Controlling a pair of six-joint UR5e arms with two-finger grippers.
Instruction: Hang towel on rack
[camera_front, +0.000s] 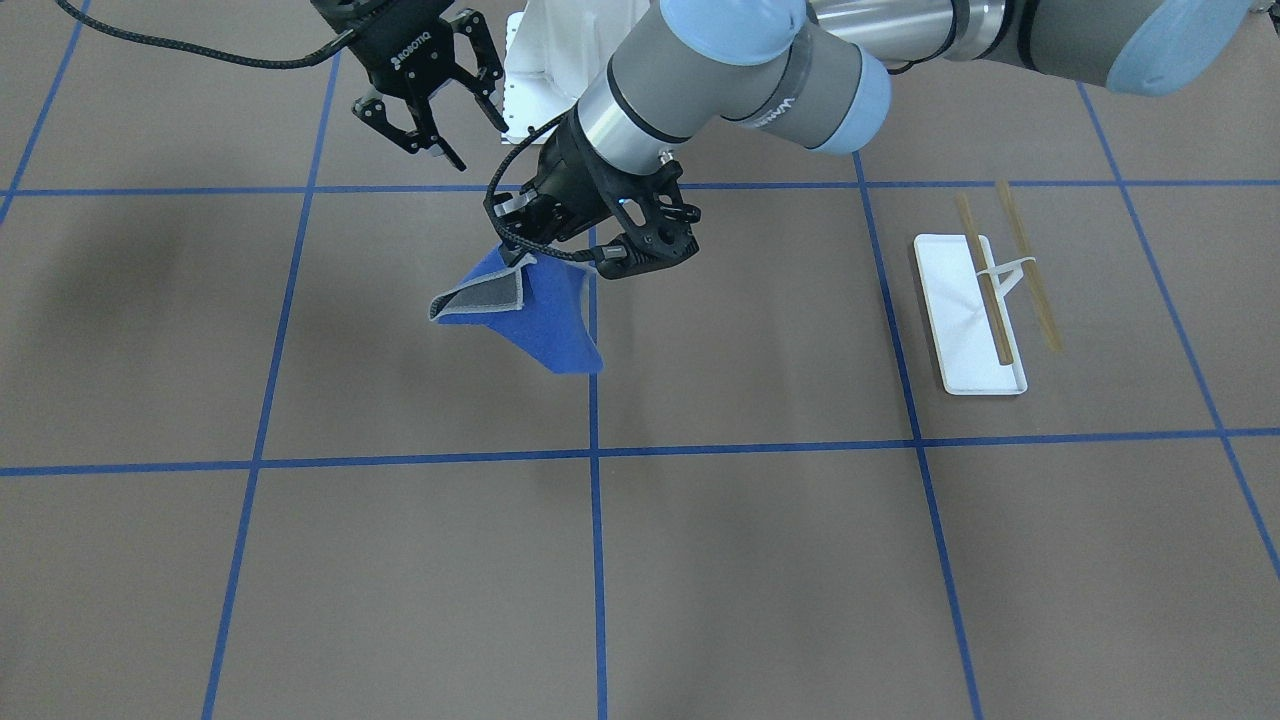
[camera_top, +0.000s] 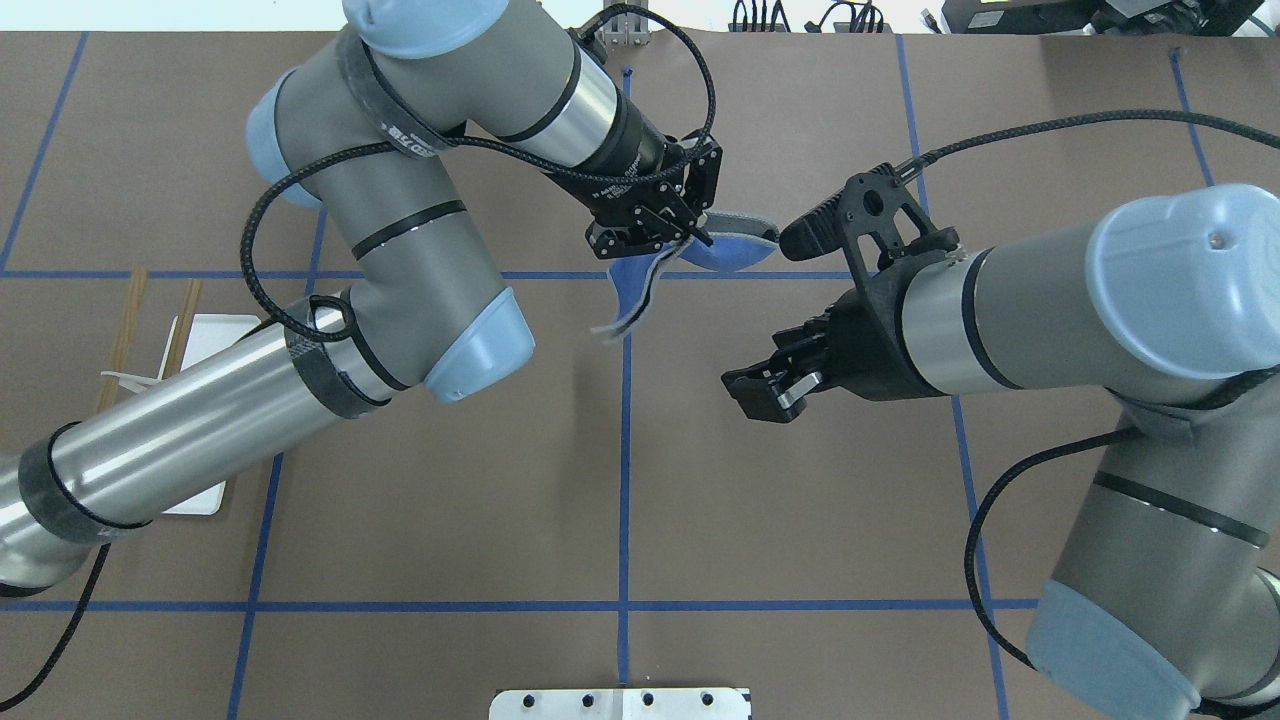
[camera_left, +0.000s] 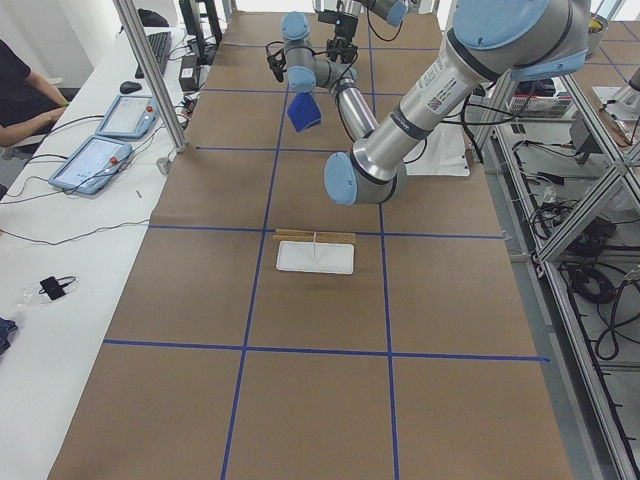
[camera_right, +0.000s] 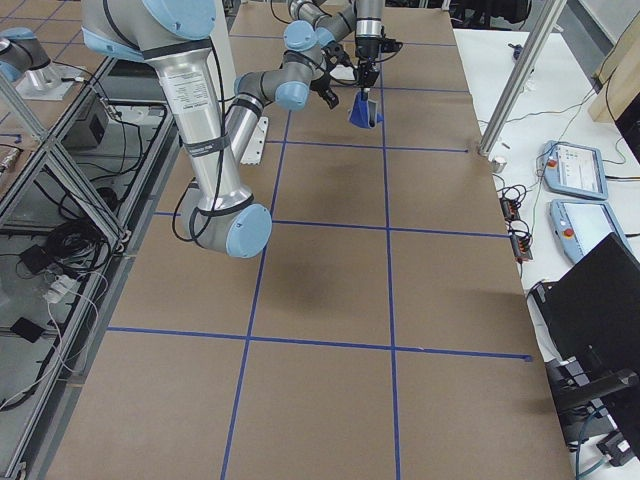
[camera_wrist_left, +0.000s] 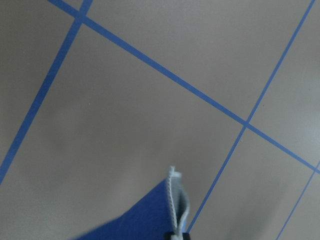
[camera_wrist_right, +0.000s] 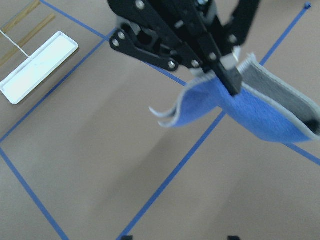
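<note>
My left gripper (camera_front: 522, 256) is shut on one edge of the royal-blue towel (camera_front: 545, 320) and holds it above the table's middle, so the cloth hangs down folded with its grey underside showing. The towel also shows in the overhead view (camera_top: 735, 252) and in the right wrist view (camera_wrist_right: 250, 107), pinched by the left gripper (camera_wrist_right: 227, 75). My right gripper (camera_front: 445, 135) is open and empty a short way from the towel, toward the robot's side; it also shows in the overhead view (camera_top: 765, 392). The rack (camera_front: 968, 335), with a white tray base and two tan rods, stands well apart on my left side (camera_top: 205, 335).
A white bolted pedestal (camera_front: 545, 70) stands at the robot's base. The brown table is marked with blue tape lines. A side bench with tablets (camera_left: 100, 150) and an operator's arm lies beyond the table's far edge.
</note>
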